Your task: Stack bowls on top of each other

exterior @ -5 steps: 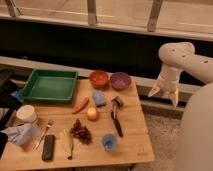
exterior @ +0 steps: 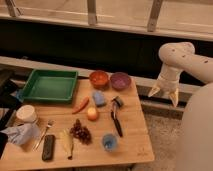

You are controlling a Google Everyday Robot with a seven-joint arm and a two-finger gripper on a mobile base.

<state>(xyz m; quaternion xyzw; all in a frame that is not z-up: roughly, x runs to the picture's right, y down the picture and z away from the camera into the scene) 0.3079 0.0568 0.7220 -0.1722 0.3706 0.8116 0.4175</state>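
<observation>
The orange-red bowl [exterior: 99, 78] and the purple bowl [exterior: 120, 80] sit side by side, upright, at the far edge of the wooden table [exterior: 135, 145], close together. My gripper [exterior: 163, 94] hangs on the white arm to the right of the table, past its edge and well right of the purple bowl. Its two pale fingers are spread apart and hold nothing.
A green tray [exterior: 49, 86] stands at the far left. On the table lie a blue sponge [exterior: 99, 98], a red chilli [exterior: 80, 105], an orange fruit [exterior: 92, 114], a black brush [exterior: 116, 117], grapes [exterior: 80, 131], a blue cup [exterior: 110, 142], a white container [exterior: 26, 113], a fork and a remote.
</observation>
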